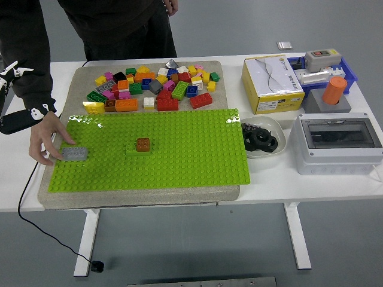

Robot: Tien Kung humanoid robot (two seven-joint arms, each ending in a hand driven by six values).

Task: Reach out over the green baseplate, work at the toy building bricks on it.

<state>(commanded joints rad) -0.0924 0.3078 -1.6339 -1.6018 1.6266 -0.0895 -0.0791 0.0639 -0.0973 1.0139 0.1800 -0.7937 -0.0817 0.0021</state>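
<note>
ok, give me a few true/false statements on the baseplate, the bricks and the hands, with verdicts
1. A person's hand touches the flat grey brick on the green studded baseplate. True.
2. The brown brick sits on a red brick. False: on a green one.
3. The loose brick pile lies beyond the baseplate. True.
4. The robot's right hand grips the brown brick. False: it is out of view.
5. The robot's left hand is at the left edge. True.
</note>
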